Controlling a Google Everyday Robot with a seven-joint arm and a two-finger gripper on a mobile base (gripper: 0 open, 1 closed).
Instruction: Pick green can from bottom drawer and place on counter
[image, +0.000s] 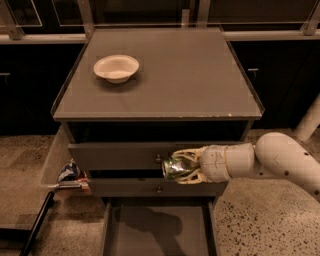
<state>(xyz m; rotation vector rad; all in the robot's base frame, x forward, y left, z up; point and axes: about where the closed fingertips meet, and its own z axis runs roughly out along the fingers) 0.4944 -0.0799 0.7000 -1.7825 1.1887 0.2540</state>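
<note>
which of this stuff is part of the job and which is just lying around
Part of the job:
green can, gripped in the hand in front of the upper drawers
bottom drawer, pulled open below
counter

Just lying about:
white bowl on the counter
crumpled packet left of the drawers

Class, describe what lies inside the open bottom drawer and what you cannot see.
The bottom drawer shows only a shadow on its grey floor; its rear is hidden under the upper drawers. The gripper holds the green can above it.
</note>
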